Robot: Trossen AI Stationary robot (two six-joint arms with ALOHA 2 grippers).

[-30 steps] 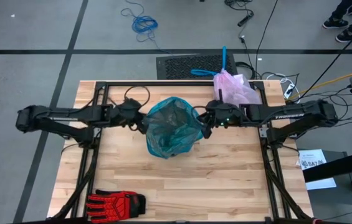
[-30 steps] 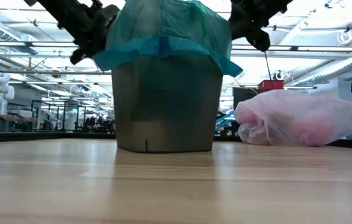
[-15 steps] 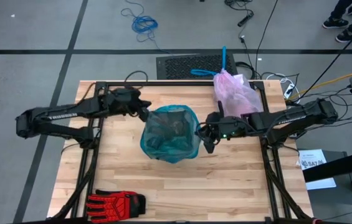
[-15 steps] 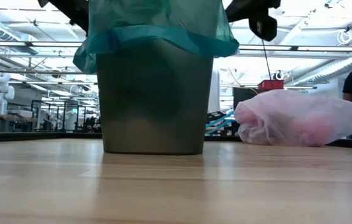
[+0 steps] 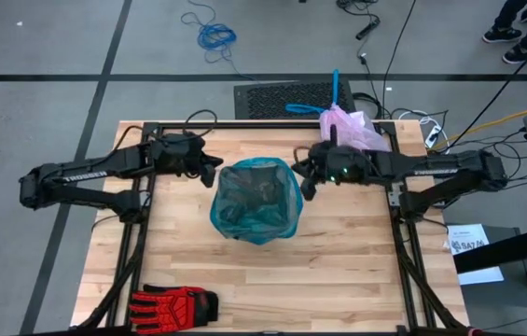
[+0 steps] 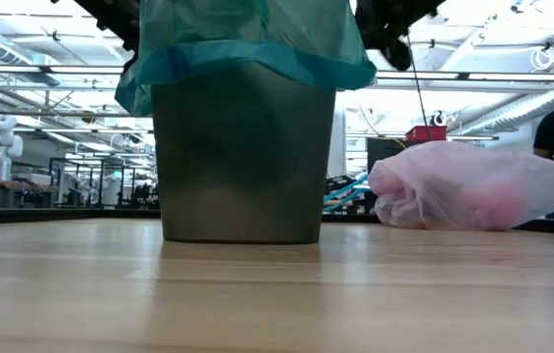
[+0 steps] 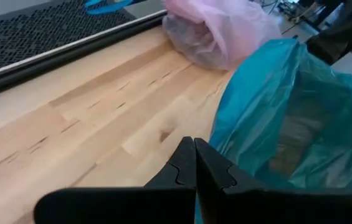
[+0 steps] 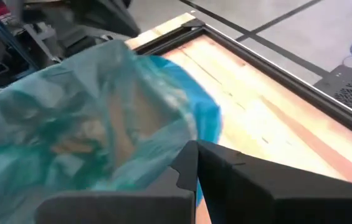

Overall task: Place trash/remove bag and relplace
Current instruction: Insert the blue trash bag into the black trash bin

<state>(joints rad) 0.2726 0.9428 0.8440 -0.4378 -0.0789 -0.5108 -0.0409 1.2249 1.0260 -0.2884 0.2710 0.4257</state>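
A grey bin point(image 6: 242, 157) stands mid-table, lined with a teal bag point(image 5: 256, 201) whose rim is folded over the bin's edge. The pale pink bag point(image 5: 352, 133) lies on its side at the table's far right, also in the low view as the pink bag point(image 6: 473, 186). Its blue drawstring point(image 5: 314, 105) trails past the far edge. My left gripper point(image 5: 214, 173) is shut beside the teal rim's far-left part. My right gripper point(image 5: 305, 182) is shut at the rim's right side. Neither has anything between its fingers. My left gripper's shut fingertips point(image 7: 194, 149) stand close beside the teal bag's rim point(image 7: 225, 134); whether they touch it I cannot tell. My right gripper's shut fingertips point(image 8: 191, 152) stand at the rim's folded edge point(image 8: 204, 118); whether they touch it I cannot tell.
A red glove point(image 5: 174, 303) lies at the table's near left corner. The black arm frames point(image 5: 142, 215) run along both sides of the table. Bare wood shows in front of the bin.
My left gripper has gone up and toward the far edge. My right gripper dipped toward the near edge, then came back. The teal bag, bunched narrow between them a second ago, now sits wider and lower over the bin, which has slid slightly toward the table's left.
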